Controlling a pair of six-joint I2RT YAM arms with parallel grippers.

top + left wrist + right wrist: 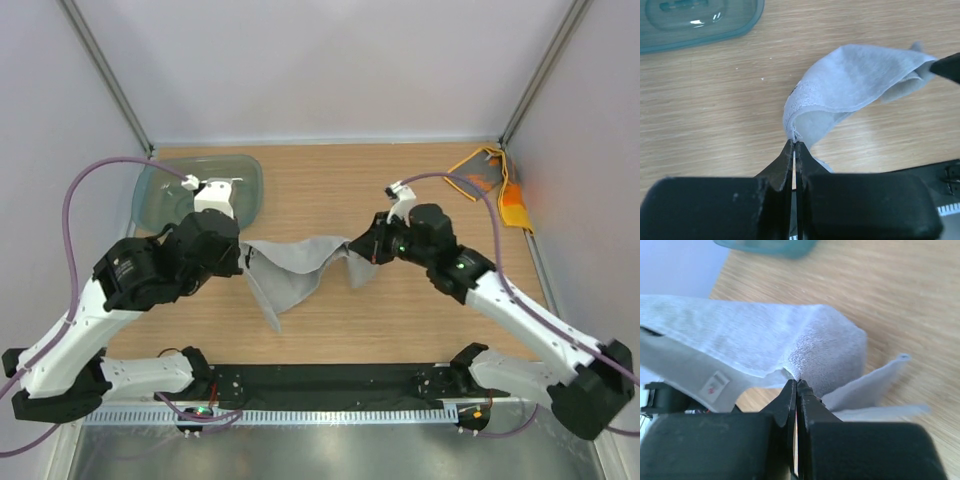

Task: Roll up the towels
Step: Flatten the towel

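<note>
Top external view, item one: grey towel (295, 268). You are holding it slung between both arms over the middle of the table (400, 330), with its centre sagging and one corner trailing toward the near edge.

Item two: orange towel (497, 188). It is lying crumpled at the far right, well apart from both grippers and not yet rolled.

Item three: teal tub (158, 192), sitting at the far left, just beyond the left arm.

Left gripper (794, 142): the jaws are pinching tight on a bunched corner of the grey towel (855, 75).

Right gripper (796, 382): the jaws are likewise clamping a fold at the opposite end of the grey towel (765, 340).

Handling, as a judgement: the cloth is behaving as light, soft and limp, draping wherever nothing is supporting it. The pile is probably giving fair friction, and breakage is not a concern. Each claw is taking only a small bite, so a hard pull may be risking a slip. The hemmed corners of one short edge are looking like the best holds, with the towel lying flat before rolling.
</note>
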